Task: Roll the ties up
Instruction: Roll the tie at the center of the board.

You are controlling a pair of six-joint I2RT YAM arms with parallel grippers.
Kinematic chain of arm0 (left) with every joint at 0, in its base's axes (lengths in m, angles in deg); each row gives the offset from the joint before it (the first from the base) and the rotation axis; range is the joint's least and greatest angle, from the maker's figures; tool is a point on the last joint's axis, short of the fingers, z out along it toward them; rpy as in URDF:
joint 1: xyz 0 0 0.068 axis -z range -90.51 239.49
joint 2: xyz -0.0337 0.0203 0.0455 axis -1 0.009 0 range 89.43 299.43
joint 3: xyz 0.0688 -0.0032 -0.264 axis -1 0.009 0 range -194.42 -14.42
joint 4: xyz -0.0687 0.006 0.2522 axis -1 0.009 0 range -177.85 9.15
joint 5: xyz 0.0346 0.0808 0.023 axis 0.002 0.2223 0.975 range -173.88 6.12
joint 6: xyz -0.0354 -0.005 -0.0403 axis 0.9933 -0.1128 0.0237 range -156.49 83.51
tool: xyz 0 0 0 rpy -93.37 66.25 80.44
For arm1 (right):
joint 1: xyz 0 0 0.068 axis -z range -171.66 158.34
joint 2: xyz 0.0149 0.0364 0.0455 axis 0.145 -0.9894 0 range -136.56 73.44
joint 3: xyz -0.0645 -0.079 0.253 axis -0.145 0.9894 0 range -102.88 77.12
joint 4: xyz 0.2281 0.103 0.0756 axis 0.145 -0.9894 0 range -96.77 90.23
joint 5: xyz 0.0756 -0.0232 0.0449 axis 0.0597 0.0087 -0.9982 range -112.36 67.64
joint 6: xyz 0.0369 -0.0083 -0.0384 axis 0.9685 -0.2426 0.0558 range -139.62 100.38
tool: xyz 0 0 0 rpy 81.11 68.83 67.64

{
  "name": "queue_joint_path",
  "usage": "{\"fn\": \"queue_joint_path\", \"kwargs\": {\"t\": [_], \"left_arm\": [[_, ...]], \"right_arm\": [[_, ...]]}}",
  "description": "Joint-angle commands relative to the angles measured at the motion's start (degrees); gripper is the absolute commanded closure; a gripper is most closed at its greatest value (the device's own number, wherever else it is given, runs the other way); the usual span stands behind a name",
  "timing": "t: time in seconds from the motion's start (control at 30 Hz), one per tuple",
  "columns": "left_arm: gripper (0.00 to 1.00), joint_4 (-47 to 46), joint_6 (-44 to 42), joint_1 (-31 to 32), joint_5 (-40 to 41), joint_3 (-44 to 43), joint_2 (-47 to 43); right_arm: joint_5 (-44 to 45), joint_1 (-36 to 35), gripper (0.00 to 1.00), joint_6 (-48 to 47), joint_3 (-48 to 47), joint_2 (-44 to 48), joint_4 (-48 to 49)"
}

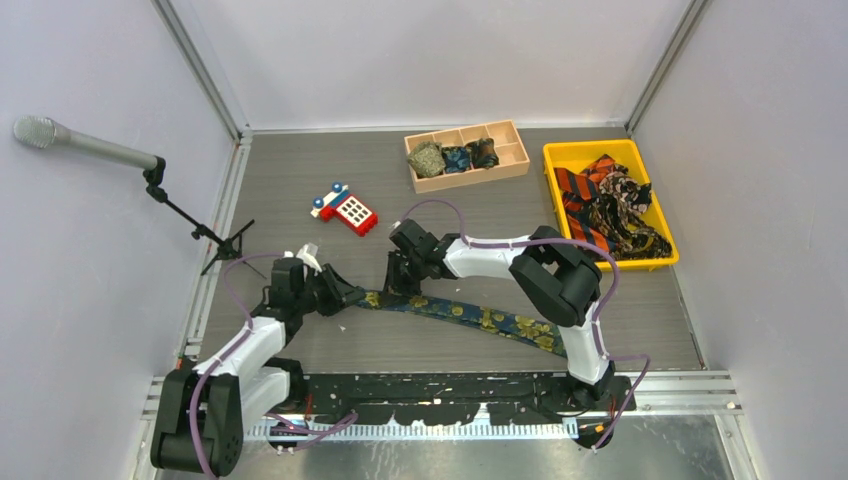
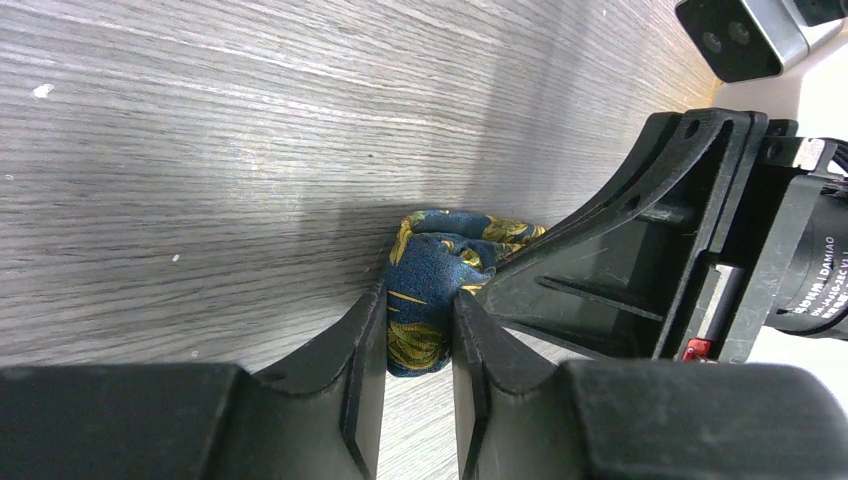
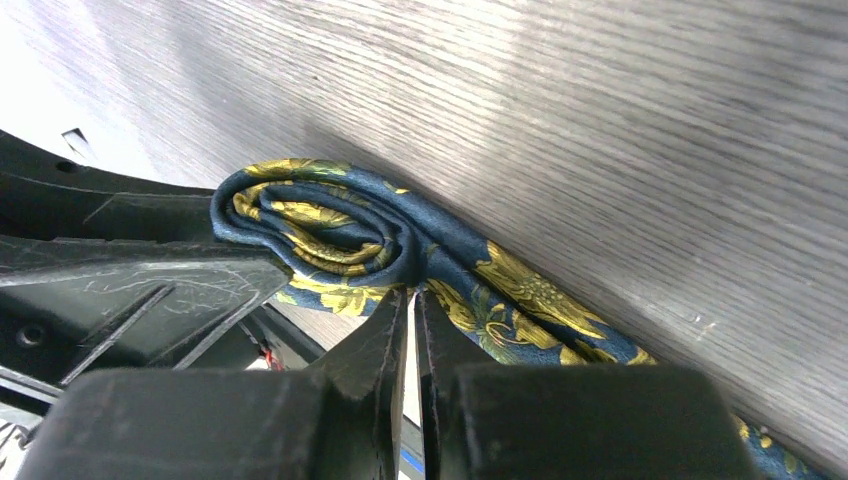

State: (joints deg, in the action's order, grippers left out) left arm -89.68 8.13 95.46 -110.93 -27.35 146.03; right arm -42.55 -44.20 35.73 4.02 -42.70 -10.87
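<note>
A: Where did the navy tie lie?

B: Flat on the table, near the arms' bases. From overhead we saw it as one curved strip. Only the wrist views showed its rolled end, a tight spiral at the left tip.

A: Claws?

B: In its own view the left gripper pinched that roll between its fingers. The right gripper had its fingers pressed almost together, tips against the cloth just beside the roll. We could not tell whether any fabric was caught.

A: Surroundings?

B: We logged these from overhead only: three rolled ties in a wooden box, loose ties in a yellow bin, and a toy phone left of the box.
</note>
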Motion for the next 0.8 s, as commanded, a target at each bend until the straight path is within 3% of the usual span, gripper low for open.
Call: {"fn": "queue_joint_path", "kwargs": {"t": [0.0,0.77], "left_arm": [[0.75,0.52,-0.21,0.13,0.03,-0.49,-1.62],[0.76,3.69,-0.83,0.85,2.30,-2.19,-2.39]], "right_arm": [[1.75,-0.01,0.87,-1.12,-2.02,1.90,-1.28],[1.27,-0.29,0.87,-0.98,-4.10,1.04,-1.31]]}}
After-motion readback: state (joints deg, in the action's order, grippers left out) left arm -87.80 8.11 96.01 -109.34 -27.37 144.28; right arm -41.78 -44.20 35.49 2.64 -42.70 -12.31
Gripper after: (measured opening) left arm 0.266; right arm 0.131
